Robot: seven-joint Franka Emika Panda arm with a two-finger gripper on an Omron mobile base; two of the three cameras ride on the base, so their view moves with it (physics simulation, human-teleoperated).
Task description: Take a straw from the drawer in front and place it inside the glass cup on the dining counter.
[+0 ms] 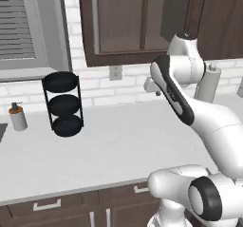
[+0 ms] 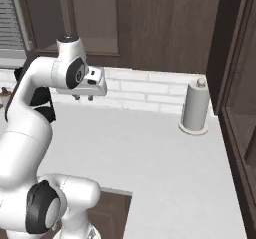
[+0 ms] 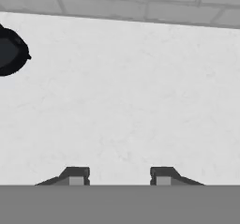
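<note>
A: Status? Gripper hangs high over the white worktop, pointing down. Hand view shows the fingertips apart w/ bare counter between them, nothing held.

B: Agreed, jaws parted, empty. Straw isn't visible from here; presumably inside the drawer. Cup and dining counter not in these views either.

A: Drawer is the shallow top-row one under the worktop edge, silver bar handle low-left in left base view. Looks closed to me.

B: So step in hand = reach the handle, IMO. The arm has to come back off the worktop and drop below the front edge. Watch the counter lip on the way down.

A: Approach the bar square-on, one finger above, one below, then close and pull straight out. Any skew and it'll slip off such a thin bar.

B: Also keep clear of the black 3-tier rack and soap dispenser on the left; paper towel roll sits well apart on the right, no issue.
</note>
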